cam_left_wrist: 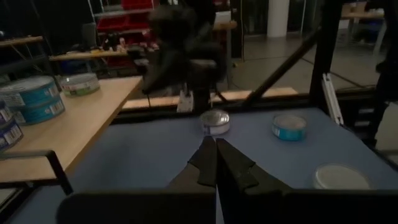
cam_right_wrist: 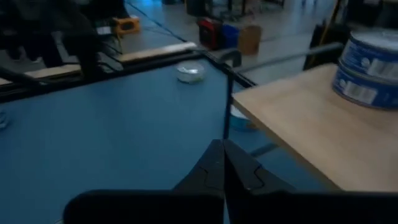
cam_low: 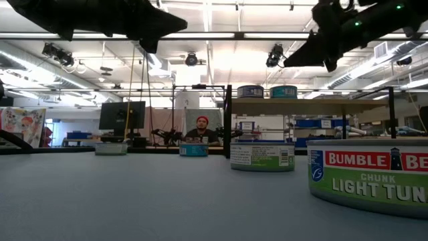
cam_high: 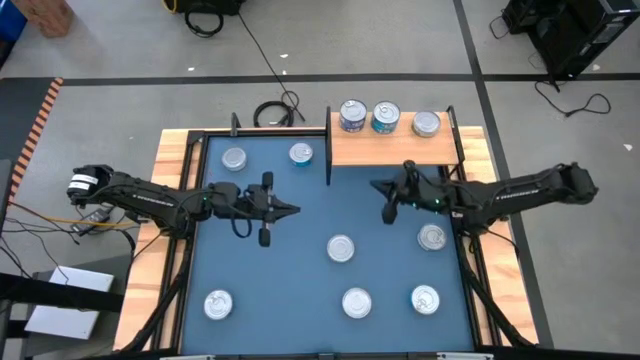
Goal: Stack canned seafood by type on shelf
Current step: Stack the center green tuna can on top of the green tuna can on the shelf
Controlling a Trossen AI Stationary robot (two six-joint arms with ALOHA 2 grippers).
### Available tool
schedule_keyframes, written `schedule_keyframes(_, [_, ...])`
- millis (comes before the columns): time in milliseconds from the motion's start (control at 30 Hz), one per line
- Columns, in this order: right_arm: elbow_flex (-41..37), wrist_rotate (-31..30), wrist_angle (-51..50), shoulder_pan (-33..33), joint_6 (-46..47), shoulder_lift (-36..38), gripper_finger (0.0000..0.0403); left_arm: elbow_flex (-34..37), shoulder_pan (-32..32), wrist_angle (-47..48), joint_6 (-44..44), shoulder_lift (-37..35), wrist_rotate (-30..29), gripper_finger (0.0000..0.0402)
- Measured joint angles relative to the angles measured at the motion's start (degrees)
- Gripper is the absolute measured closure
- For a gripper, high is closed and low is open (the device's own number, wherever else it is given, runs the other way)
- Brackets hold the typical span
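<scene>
Closest to the front edge of the blue mat [cam_high: 300, 260], three tins sit in a row: one [cam_high: 218, 304] on the left, one [cam_high: 357, 301] in the middle and one [cam_high: 425, 299] on the right. A bit farther back are two more tins, one [cam_high: 341, 248] near the middle of the mat and one [cam_high: 432, 237] over on the right side.

Next come the two dark arms, both hanging above the mat with nothing in them. The left gripper [cam_high: 293, 209] points toward the middle, its two fingers pressed tight together. The right gripper [cam_high: 378, 186] points back at it from the other side, just in front of the shelf, and its fingers are pressed together too. The two tips are near each other but apart.

Behind the left arm, near the far edge of the mat, are two more tins: a grey one [cam_high: 234, 158] and a blue one [cam_high: 301, 153] beside it. That makes seven tins on the mat.

Farthest back on the right is the shelf [cam_high: 390, 150], a light wooden board with thin black posts. Three spots on it hold tins: a blue stack [cam_high: 352, 115], another blue stack [cam_high: 386, 116] just beside it, and a lower grey-green tin [cam_high: 427, 123] on the right. In the left wrist view the blue tins stand two high.

Past the surface, a person [cam_low: 202, 130] sits in the room.
</scene>
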State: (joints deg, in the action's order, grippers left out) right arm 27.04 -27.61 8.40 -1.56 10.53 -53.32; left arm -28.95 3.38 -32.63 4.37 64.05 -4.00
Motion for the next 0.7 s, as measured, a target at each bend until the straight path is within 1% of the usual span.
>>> schedule_keyframes(100, [-1.26, -2.25, 2.54, -3.59, -1.58, 0.00, 0.0401, 0.00, 0.00, 0.07, -0.07, 0.00, 1.04, 0.0400])
schedule_keyframes(267, [-1.46, -4.86, 2.29, -8.31, -1.67, 0.00, 0.0398, 0.01, 0.01, 1.24, 0.17, 0.00, 1.71, 0.0400])
schedule_keyframes(467, [-1.46, -4.08, 2.29, -10.76, -1.56, 0.00, 0.0396, 0.02, 0.00, 1.24, 1.23, 0.00, 1.71, 0.0400])
schedule_keyframes(700, [-1.46, -2.36, 2.34, -10.96, -1.19, -0.02, 0.0390, 0.02, 0.00, 1.26, 1.07, 0.00, 1.71, 0.0400])
